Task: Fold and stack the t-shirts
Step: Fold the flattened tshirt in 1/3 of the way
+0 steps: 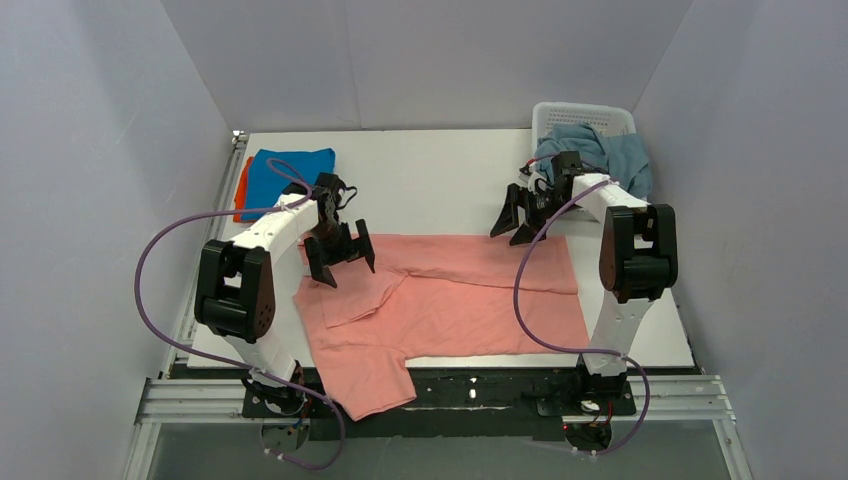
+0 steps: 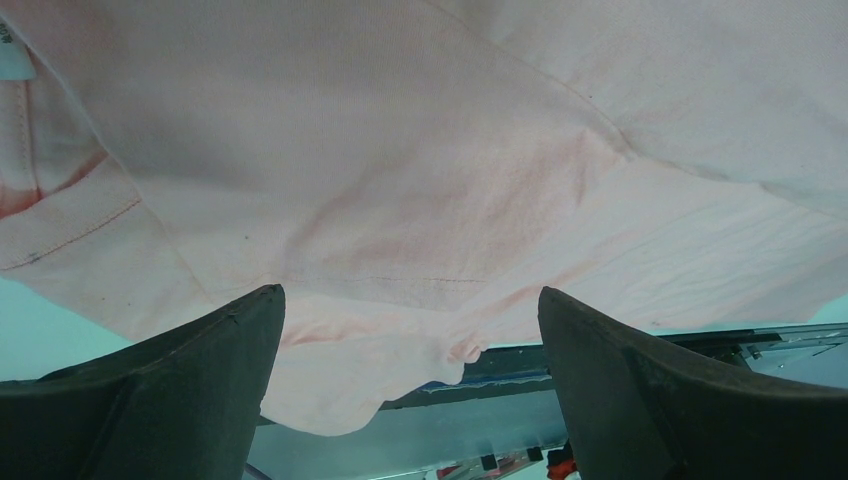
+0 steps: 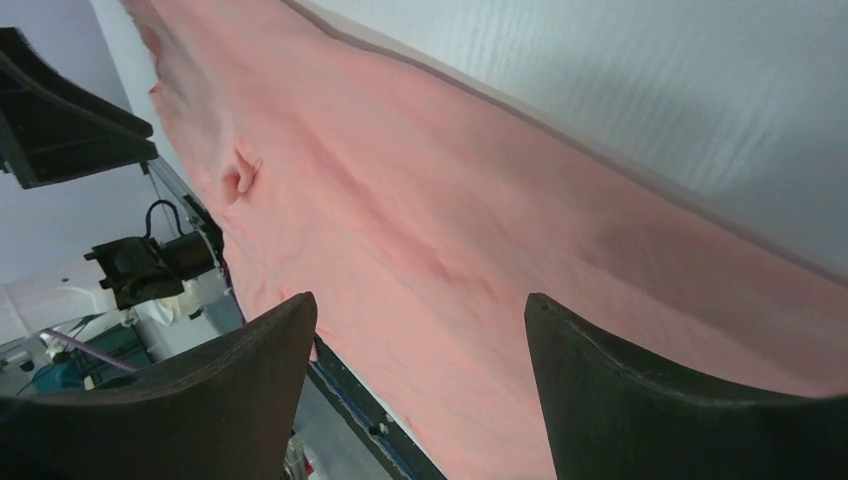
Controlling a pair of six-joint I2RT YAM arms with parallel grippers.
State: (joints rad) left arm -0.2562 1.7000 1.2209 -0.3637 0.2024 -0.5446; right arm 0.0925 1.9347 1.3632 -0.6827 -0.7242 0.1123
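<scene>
We find 1 piece of labelling: a small white tag [image 2: 12, 60] at the edge of the left wrist view, sewn to the salmon-pink t-shirt [image 1: 450, 300], its print too small to read.

The left arm rises from its base to a bent elbow near the table's [image 1: 430, 180] left edge. Its forearm reaches forward and to the right, and the wrist tips down. The left gripper [image 1: 343, 258] hangs over the left part of the pink tee, by a folded-in flap, its 2 fingers spread wide with nothing between them. The tips do not touch the cloth.

The right arm stands upright at the right side, its forearm angled towards the far left. The right gripper [image 1: 515, 225] points down and left over the tee's far right edge, jaws wide and empty.

The pink tee lies spread across the near middle of the table, one sleeve hanging over the near edge between the 2 bases. A bright blue t-shirt [image 1: 290, 172] lies folded at the far left on an orange t-shirt [image 1: 241, 190]. A grey-blue t-shirt [image 1: 610, 150] is heaped in the white basket [image 1: 580, 112] at the far right.
</scene>
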